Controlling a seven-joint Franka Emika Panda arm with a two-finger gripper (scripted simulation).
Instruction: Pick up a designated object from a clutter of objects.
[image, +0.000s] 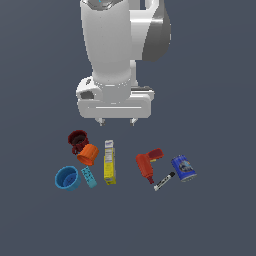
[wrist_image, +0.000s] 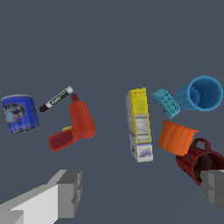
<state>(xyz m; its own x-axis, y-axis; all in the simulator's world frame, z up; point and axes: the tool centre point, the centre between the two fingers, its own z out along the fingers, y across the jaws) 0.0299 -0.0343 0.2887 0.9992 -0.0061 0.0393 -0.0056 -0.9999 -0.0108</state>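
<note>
Your end effector (image: 117, 121) hangs spread wide short of the yellow carton (image: 109, 162) and the orange cup (image: 88, 154).

1. The arm (image: 112, 40) is glossy white, built of rounded, tube-like segments.
2. A grey, curved panel (image: 159, 35) covers the side of the upper segment toward the exterior view's right.
3. A small patch of cyan shows at the very top of the arm, cut off by the frame edge.
4. The gripper (image: 117, 121) has a wide, flat, white body with rounded corners and a thin bright white line across its face.
5. A dark recess sits in the wrist collar just above that body.
6. Two short grey fingertips (image: 101, 120) poke out beneath.
7. In the wrist view the fingers (wrist_image: 70, 192) look blocky, grey, with stepped edges on white mounts.
</note>
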